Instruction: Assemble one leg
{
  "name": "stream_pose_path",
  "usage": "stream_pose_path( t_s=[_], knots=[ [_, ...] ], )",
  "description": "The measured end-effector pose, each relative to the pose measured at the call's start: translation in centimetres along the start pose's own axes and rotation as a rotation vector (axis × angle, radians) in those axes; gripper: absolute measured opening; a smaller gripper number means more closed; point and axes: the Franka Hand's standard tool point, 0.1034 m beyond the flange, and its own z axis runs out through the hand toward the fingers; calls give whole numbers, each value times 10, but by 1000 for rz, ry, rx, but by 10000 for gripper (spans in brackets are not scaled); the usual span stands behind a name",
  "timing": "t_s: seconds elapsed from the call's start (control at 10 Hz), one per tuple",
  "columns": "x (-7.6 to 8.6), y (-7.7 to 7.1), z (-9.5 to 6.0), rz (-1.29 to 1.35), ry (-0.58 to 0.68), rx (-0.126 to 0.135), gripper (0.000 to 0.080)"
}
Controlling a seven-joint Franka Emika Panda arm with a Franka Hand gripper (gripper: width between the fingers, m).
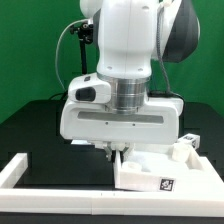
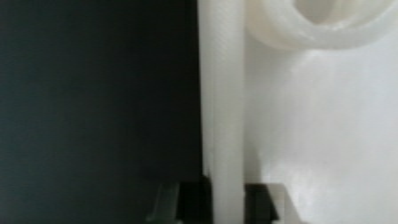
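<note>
Behind black table [image 1: 30, 128], green wall [image 1: 30, 50]

Glossy white arm [image 1: 125, 40] shells, rounded; black joint cap [image 1: 186, 30]; ribbed grey flange [image 1: 125, 95]; black cable [image 1: 72, 50]; dark fingers [image 2: 175, 203].

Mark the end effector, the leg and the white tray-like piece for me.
end effector [image 2: 221, 203], wrist view, midway between its fingertips.
leg [image 1: 186, 145], exterior view, on its white body.
white tray-like piece [image 1: 143, 178], exterior view, on its front wall.
</note>
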Motion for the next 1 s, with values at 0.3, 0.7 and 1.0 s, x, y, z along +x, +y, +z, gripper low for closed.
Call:
stream_pose_path(
  t_s=[0.3,0.7,1.0],
  knots=[
    [-2,-1,2,14,-5,2,49],
    [-2,-6,18,115,-17,-1,49],
    [-1,-5,17,114,-14,0,51]
  ],
)
